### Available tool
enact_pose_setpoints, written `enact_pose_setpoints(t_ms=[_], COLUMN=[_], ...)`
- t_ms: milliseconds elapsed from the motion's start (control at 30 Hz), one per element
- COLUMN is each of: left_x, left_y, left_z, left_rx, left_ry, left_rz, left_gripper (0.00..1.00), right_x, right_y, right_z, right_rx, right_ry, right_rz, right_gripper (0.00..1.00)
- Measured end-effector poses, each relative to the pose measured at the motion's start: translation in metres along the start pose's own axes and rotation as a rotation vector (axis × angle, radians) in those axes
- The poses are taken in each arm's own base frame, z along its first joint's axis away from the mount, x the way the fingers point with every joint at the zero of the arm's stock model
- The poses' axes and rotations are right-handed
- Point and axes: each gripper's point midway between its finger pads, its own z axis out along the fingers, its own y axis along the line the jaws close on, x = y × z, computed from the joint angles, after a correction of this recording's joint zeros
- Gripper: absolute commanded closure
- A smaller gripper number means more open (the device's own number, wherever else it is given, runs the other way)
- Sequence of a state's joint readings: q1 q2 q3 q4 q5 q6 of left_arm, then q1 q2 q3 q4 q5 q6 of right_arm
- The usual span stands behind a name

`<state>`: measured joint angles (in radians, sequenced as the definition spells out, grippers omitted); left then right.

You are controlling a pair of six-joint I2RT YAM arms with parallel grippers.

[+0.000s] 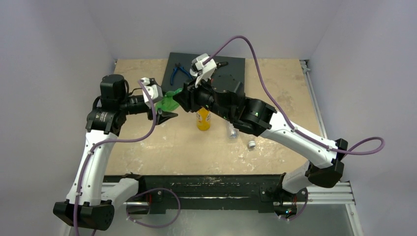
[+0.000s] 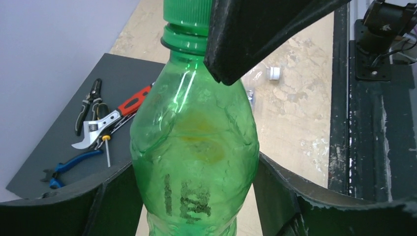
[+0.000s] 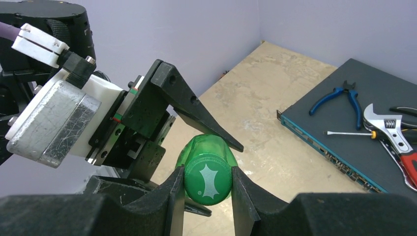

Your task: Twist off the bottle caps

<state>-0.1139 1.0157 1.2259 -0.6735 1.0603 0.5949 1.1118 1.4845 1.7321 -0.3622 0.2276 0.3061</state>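
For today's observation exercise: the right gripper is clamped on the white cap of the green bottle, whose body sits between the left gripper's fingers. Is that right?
Not quite: the right wrist view shows the cap is dark green, not white. The rest holds.

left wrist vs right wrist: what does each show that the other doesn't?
Left wrist only: the bottle side-on, the left gripper still closing around it, and a loose white cap on the table.
Right wrist only: the green cap top-on, clamped in the right gripper, and the left gripper's housing from outside.
Both: bottle, green cap, and the pliers, wrench and screwdriver on the mat.
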Motion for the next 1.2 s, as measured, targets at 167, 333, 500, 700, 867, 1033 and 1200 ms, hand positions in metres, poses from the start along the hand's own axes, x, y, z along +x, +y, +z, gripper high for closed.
enact_pose_setpoints(t_ms=[167, 333, 500, 700, 867, 1033, 1200], left_x=[0.001, 0.001, 0.000, -0.002, 0.001, -0.002, -0.010], left_y=[0.005, 0.007, 0.007, 0.013, 0.022, 0.033, 0.037], left_z=[0.000, -0.002, -0.003, 0.000, 0.004, 0.005, 0.003], left_rx=[-0.023, -0.050, -0.070, -0.083, -0.132, -0.185, -0.218], left_ry=[0.009, 0.015, 0.005, -0.012, -0.033, -0.061, -0.084], left_rz=[-0.014, -0.009, -0.017, -0.054, -0.134, -0.199, -0.203], left_gripper=[0.33, 0.54, 0.65, 0.84, 0.89, 0.90, 0.90], right_x=[-0.002, -0.004, -0.005, -0.010, -0.015, -0.022, -0.029], right_y=[-0.004, -0.007, -0.006, -0.007, -0.011, -0.016, -0.017], right_z=[0.000, 0.001, 0.002, 0.004, 0.004, 0.009, 0.016], right_rx=[0.026, 0.044, 0.045, 0.046, 0.078, 0.122, 0.143], right_ry=[-0.011, -0.022, -0.041, -0.068, -0.095, -0.125, -0.167], right_rz=[-0.003, -0.014, -0.013, 0.002, 0.033, 0.079, 0.118], right_gripper=[0.89, 0.88, 0.83, 0.28, 0.32, 0.39, 0.40])
